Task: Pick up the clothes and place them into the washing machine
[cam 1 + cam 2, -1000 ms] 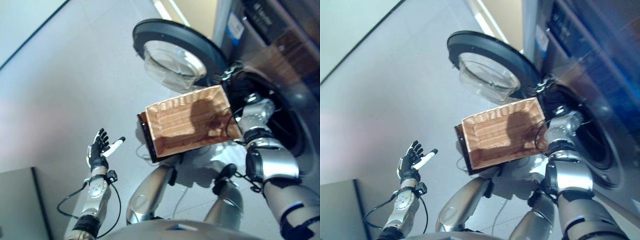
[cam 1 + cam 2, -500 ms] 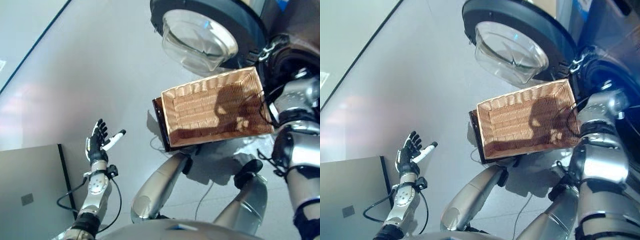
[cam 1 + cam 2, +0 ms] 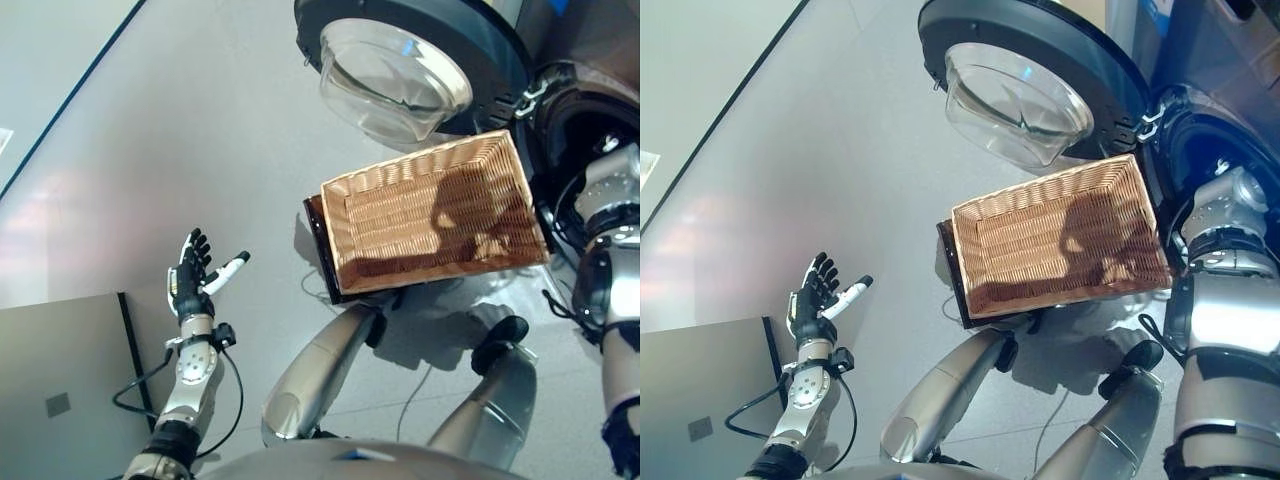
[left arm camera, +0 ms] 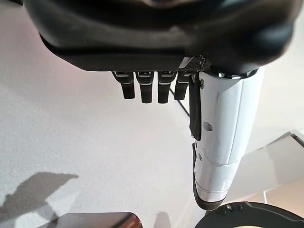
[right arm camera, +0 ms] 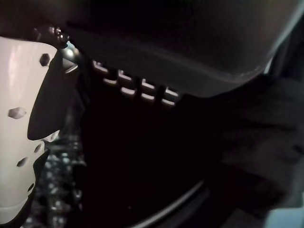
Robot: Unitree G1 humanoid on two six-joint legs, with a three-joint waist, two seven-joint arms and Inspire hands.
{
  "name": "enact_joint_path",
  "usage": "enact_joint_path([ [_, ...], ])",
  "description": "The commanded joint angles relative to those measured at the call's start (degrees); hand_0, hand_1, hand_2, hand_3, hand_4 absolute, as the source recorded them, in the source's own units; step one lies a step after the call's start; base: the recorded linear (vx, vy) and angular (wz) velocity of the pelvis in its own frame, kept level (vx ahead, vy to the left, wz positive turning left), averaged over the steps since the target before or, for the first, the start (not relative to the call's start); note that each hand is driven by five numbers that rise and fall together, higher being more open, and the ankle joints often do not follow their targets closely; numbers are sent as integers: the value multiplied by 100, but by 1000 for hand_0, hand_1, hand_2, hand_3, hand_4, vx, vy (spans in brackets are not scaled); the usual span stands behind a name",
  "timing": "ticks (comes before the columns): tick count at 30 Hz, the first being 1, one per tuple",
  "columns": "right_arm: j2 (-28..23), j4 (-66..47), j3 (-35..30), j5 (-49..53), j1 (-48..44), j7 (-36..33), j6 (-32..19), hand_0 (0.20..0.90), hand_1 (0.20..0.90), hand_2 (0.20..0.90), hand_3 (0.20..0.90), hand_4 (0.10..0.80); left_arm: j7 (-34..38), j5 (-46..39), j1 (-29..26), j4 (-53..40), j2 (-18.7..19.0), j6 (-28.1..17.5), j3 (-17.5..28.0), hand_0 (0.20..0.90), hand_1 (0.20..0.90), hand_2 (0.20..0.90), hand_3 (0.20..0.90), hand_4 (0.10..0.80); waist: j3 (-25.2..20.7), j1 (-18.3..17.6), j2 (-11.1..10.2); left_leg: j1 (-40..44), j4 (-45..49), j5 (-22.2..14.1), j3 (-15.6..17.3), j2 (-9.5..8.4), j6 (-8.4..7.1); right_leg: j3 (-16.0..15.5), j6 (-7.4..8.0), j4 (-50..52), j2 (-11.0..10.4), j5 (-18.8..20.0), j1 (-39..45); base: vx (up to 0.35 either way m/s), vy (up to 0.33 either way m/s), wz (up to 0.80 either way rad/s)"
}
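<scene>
The shallow wicker basket point(image 3: 420, 158) rests on the low dark brown box point(image 3: 318, 250) beside the washing machine; its woven bottom shows bare under an arm's shadow. My right arm reaches past the basket into the dark drum opening point(image 3: 585, 125). In the right wrist view my right hand point(image 5: 142, 52) is inside the drum with its fingers point(image 5: 133, 90) straight and its white-covered thumb point(image 5: 19, 142) standing out. Dark folds, perhaps cloth point(image 5: 266, 142), lie past it. My left hand point(image 3: 193, 285) is held up over the floor at the lower left, open and empty, as the left wrist view point(image 4: 152, 90) also shows.
The machine's round door point(image 3: 400, 60) with its glass bowl hangs open just beyond the basket. A grey flat-topped cabinet point(image 3: 60, 390) stands at the lower left next to my left arm. Grey floor point(image 3: 150, 150) spreads to the left.
The camera has shifted, so the door and basket sit further right and larger. My right forearm sits a little further into the drum opening. My left hand has stayed raised and open.
</scene>
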Motion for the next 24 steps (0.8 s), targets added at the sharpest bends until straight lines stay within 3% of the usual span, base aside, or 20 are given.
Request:
enact_joint_path([
  [1,-317,-243,516,-97,-367,179,-214,900,900,900,900,800,186,-122,56,-113,291,-428,558,900,900,900,900,800,-231,157,175,-189,454,-692,173,-58,-531,134,-160,295,187,-237,308,0,0,0],
  [6,-134,254,1090,-1068,-432,172,327,900,900,900,900,800,91,-87,83,-133,303,-309,571,900,900,900,900,800,-207,240,98,-88,400,-677,161,-32,-523,31,-184,221,218,-225,470,-3,-14,-1],
  [9,63,411,1459,-1598,-296,545,679,900,900,900,900,800,-31,-43,91,-169,294,-207,641,900,900,900,900,800,-180,286,3,-66,416,-677,126,-11,-507,-39,-198,210,250,-226,526,-11,-48,-4],
  [12,251,555,2249,-3039,-411,393,1014,900,900,900,900,800,-87,-14,81,-145,297,-137,685,900,900,900,900,800,-163,323,-79,-47,414,-663,97,18,-492,-96,-224,229,290,-240,553,-21,-44,-5],
  [24,1166,-532,1767,-1959,657,1075,456,900,900,900,900,800,-136,-16,9,58,262,-125,859,900,900,900,900,800,-22,154,-432,109,340,-621,48,123,-500,-202,-252,87,462,-226,773,0,-11,-3],
])
